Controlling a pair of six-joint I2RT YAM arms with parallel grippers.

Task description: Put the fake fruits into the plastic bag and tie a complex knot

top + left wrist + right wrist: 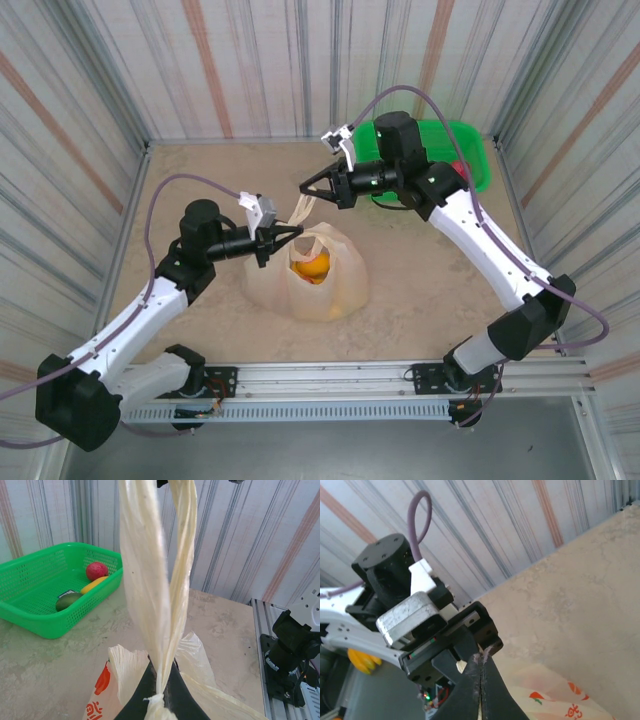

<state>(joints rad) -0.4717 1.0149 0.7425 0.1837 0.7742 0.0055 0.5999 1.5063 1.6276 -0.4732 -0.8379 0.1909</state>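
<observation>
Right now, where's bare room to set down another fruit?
Bare tabletop at back left, between left wall and plastic bag, and near right, between bag and right arm. Crowded above the bag, where left hand and right hand pinch its handles.

I have the white-shelled, black-jointed left arm reaching forward low; its black two-finger left gripper [268, 240] is pinched closed on the twisted handles of the thin cream plastic bag [340, 292]; the matching right arm arches higher and folds back leftward; its black right gripper [305, 188] has both fingers pressed together.
</observation>
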